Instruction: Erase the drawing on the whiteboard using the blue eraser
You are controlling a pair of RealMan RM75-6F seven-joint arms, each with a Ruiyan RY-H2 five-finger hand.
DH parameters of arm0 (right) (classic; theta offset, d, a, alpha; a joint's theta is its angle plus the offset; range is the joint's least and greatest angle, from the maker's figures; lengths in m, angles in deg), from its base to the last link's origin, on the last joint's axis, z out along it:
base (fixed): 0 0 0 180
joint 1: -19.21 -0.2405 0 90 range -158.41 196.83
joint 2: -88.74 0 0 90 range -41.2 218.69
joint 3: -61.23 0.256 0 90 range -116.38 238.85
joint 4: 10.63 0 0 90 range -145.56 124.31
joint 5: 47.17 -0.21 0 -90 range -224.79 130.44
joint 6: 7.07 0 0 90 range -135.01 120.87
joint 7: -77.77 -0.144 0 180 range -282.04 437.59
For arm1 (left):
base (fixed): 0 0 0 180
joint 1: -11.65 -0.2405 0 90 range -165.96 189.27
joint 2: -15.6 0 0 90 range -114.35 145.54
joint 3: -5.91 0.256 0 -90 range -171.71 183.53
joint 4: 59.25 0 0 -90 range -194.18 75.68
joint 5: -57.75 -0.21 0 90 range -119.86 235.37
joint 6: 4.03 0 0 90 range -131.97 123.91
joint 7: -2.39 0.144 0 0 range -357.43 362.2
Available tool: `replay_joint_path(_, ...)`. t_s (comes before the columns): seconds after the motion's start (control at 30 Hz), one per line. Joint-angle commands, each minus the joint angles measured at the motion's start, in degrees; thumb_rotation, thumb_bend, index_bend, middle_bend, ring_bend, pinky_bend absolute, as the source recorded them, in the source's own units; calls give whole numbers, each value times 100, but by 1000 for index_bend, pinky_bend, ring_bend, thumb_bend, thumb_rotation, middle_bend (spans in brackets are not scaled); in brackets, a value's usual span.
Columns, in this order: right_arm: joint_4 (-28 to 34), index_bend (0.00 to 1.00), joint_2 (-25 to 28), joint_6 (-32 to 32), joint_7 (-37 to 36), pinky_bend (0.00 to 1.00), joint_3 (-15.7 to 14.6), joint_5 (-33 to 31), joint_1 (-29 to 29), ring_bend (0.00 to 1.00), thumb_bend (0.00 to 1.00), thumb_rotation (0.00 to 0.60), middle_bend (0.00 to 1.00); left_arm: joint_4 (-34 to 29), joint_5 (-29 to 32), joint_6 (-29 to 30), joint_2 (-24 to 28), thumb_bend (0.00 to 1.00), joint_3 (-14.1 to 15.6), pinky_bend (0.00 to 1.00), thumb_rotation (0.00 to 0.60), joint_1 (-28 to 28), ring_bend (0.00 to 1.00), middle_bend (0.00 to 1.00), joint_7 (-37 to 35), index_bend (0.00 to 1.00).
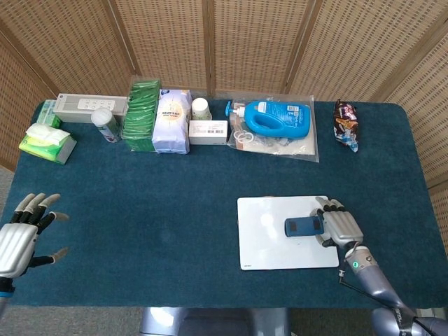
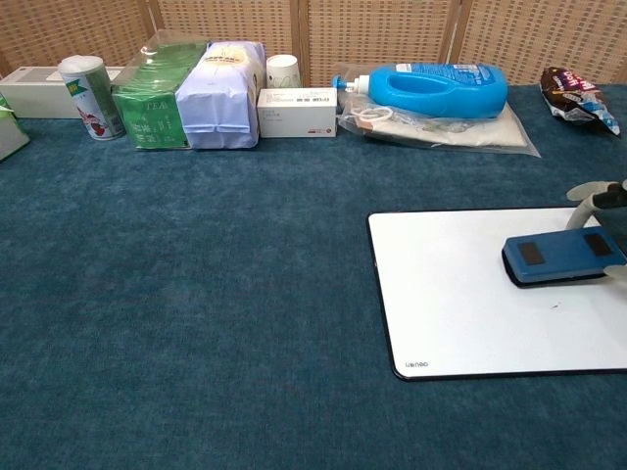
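Blue eraser [image 1: 303,226] lies flat on the right part of the whiteboard [image 1: 269,245], long side running left-right; two dark rectangular patches show on its top face in the chest view [image 2: 556,258]. My right hand [image 1: 340,226] grasps it from the right end, fingers closed around it. Board surface reads white; one tiny dark fleck [image 2: 556,305] just below the eraser, nothing else legible on it. Small logo at the board's lower-left corner.

Count: one eraser, one whiteboard, two hands. My left hand [image 1: 21,234] sits at the table's left front edge, fingers spread, grasping nothing.

Room: bare blue cloth [image 1: 154,203] left of the board and behind it. The eraser is close to the board's right edge; open board lies to its left and in front.
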Motion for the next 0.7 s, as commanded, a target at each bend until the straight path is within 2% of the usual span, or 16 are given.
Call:
replay_joint_path(0.03,165,612,168,-124,-55,0,19,19,83,0,378,600,33,4,12,-22,-16,173,-3,0,600,12,80,129,8,349)
replay_joint_path(0.23,615,611,266,-150,57,0,-45,194,98,0,379,600,33,43,55,-106,-62,172,-23,0,600,64,80,128,14,349)
replay_joint_path(0.7,706,609,-109,94,364,0,-165,88,-54,0,376,600,33,140,137,-90,-30,172,-14,0,600,24,76,117,-108,349)
